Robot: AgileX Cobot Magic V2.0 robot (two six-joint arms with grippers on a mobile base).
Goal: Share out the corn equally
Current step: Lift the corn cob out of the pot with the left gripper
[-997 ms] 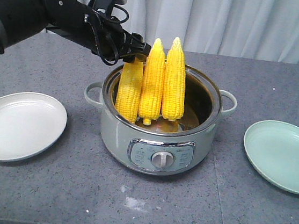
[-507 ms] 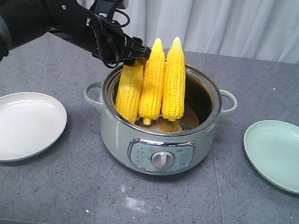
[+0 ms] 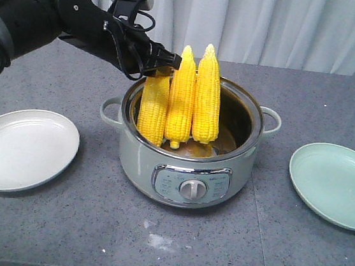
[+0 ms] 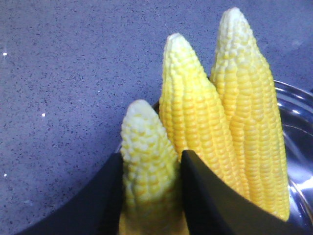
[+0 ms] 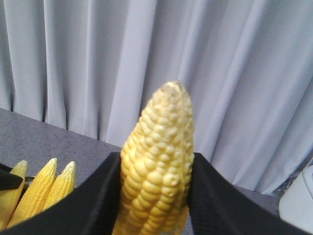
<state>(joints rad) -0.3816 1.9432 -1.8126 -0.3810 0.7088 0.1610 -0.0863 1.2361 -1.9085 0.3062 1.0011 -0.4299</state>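
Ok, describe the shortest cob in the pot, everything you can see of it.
The shortest cob is bright yellow with a paler, rounded tip and tight rows of kernels. It stands nearly upright at the left side of the pot, its lower end just behind the near rim, close beside the middle cob. The left gripper has its black fingers pressed on both sides just below the tip.

Four corn (image 3: 181, 101): three mid-frame, fourth cob (image 5: 155, 166) in right wrist view. Two plates: white plate (image 3: 22, 148) left, green plate (image 3: 338, 183) right. One pot (image 3: 137, 160).
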